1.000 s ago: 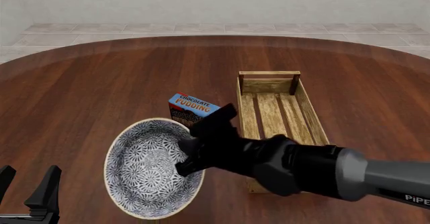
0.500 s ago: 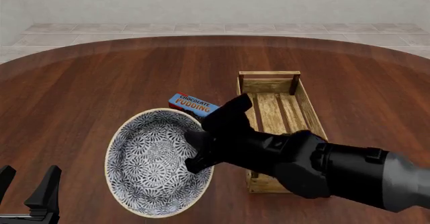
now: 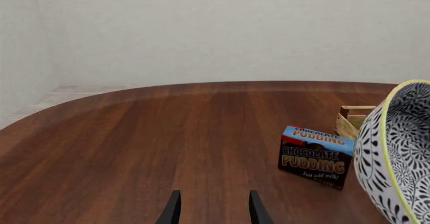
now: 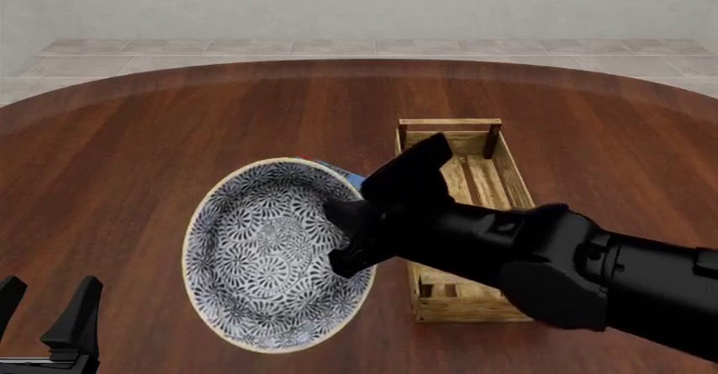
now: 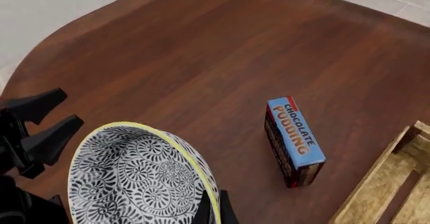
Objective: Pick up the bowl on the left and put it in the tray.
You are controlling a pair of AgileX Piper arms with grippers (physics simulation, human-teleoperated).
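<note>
While the right gripper [image 4: 350,238] is clamped on the right-hand rim of the bowl [image 4: 275,252], one finger inside and one outside, the tray [image 4: 462,223] lies just to the gripper's right, and that is the relation we judge the coming move to turn on. The tray's long axis runs away from us, so we would need to carry the bowl sideways over its near rail and set it down along that length. We see the bowl held off the table [image 4: 134,155] and tipped, its inside facing the front camera, hanging to the left of the gripper and beside the tray. It is round, blue-and-white flowered inside and out, with a cream rim. The pudding box [image 3: 314,156] lies beyond it. Our right arm does the carrying; the left gripper [image 4: 45,323] sits well apart to the near left, fingers spread and empty.
</note>
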